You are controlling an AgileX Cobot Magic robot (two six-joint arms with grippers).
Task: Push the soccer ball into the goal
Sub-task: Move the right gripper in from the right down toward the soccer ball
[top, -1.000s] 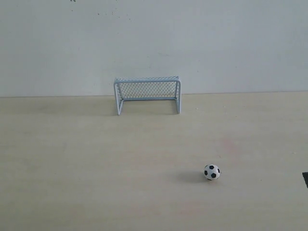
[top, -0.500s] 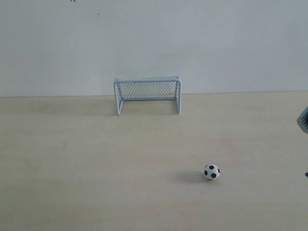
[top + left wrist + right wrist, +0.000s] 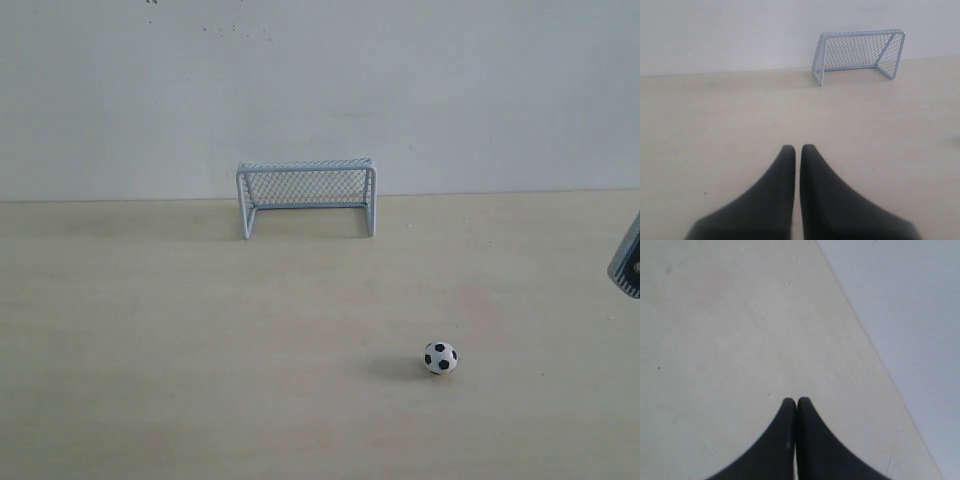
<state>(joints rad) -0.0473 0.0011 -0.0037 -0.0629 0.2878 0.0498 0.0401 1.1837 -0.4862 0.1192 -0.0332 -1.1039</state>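
No legible text, label, brand, number or sign appears on the ball (image 3: 440, 357), goal (image 3: 306, 196), table (image 3: 180, 360) or wall (image 3: 470, 90) in any view

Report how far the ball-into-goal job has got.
Done: nothing; the soccer ball lies on the table, far from the goal. In hand: the right end effector, shut, sees only table and wall, no ball. Left: reach the ball and push it into the goal mouth.
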